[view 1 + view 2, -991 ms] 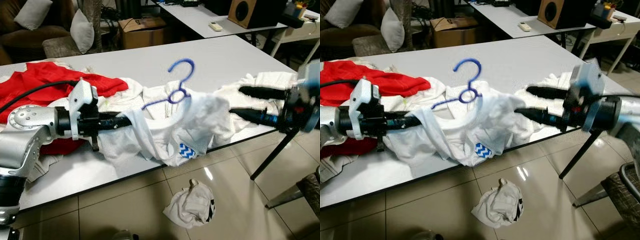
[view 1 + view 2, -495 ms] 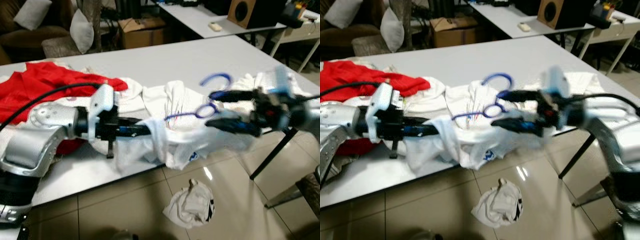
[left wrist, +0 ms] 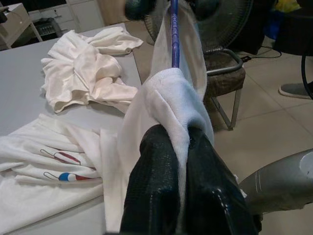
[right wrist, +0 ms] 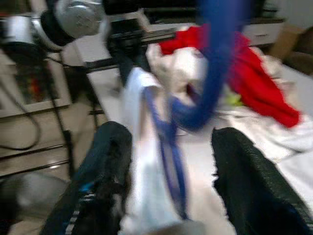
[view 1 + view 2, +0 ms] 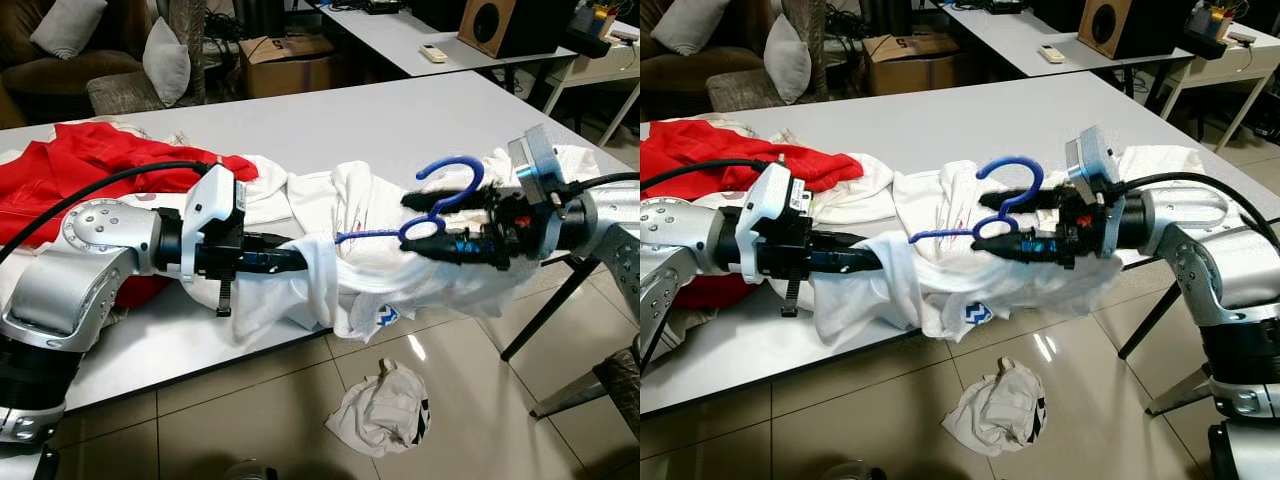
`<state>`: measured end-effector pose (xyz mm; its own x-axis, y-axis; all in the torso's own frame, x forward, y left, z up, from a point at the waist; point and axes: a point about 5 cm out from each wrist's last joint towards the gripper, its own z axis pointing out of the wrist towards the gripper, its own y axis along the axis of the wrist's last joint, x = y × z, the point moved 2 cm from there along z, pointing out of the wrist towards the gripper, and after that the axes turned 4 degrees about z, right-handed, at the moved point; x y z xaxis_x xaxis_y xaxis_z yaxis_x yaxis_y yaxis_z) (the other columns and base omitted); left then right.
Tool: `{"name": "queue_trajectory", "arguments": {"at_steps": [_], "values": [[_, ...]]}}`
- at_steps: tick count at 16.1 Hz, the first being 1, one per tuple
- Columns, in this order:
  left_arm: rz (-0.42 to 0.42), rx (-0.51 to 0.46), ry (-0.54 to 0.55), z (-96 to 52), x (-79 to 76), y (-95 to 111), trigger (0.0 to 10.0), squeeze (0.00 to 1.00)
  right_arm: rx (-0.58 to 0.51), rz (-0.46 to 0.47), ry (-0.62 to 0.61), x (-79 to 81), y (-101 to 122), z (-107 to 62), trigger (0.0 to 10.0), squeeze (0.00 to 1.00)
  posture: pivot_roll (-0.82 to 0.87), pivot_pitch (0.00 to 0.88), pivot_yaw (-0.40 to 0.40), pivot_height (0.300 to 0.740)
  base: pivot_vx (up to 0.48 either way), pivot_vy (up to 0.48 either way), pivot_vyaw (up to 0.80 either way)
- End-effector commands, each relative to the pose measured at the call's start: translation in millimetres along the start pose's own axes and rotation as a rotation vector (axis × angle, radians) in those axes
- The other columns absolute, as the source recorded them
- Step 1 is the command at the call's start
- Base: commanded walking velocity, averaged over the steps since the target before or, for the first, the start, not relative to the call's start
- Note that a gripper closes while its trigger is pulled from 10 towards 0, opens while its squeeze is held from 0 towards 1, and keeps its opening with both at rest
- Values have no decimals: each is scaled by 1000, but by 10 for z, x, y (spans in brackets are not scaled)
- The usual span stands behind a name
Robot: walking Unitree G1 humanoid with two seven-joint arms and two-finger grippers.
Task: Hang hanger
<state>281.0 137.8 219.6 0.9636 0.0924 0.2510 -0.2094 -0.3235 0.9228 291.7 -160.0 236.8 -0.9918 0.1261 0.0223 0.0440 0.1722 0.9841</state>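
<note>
Left wrist view: left gripper (image 3: 183,161) pinches the white T-shirt (image 5: 330,290); right gripper (image 5: 425,215) spread, straddling the blue hanger (image 5: 440,195).

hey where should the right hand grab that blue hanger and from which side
Best at the neck of the blue hanger, just under the hook, where a small loop stands clear of the white shirt. Come in from the robot's right, level with the table: the left hand holds the shirt's other end, and the right hand is open, straddling that neck.
</note>
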Motion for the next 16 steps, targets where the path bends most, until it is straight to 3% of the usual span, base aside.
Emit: {"name": "queue_trajectory", "arguments": {"at_steps": [1, 14, 15, 16], "values": [[52, -6, -4, 24, 22, 115, 0, 0, 16, -5, 50, 33, 49, 38, 0, 0, -100, 0, -2, 740, 0, 0, 0], [71, -18, 48, 9, 114, 162, 0, 0, 46, 29, 54, -16, 69, 71, 0, 0, -106, 0, -8, 740, 0, 0, 0], [77, -23, 77, 10, 138, 160, 9059, 0, 39, 30, 55, -7, 78, 73, 0, 0, -107, 0, -9, 740, 0, 0, 0], [71, -24, 92, 15, 156, 154, 10000, 0, 37, 31, 51, -9, 78, 70, 0, 0, -104, 0, -8, 740, 0, 0, 0]]}}
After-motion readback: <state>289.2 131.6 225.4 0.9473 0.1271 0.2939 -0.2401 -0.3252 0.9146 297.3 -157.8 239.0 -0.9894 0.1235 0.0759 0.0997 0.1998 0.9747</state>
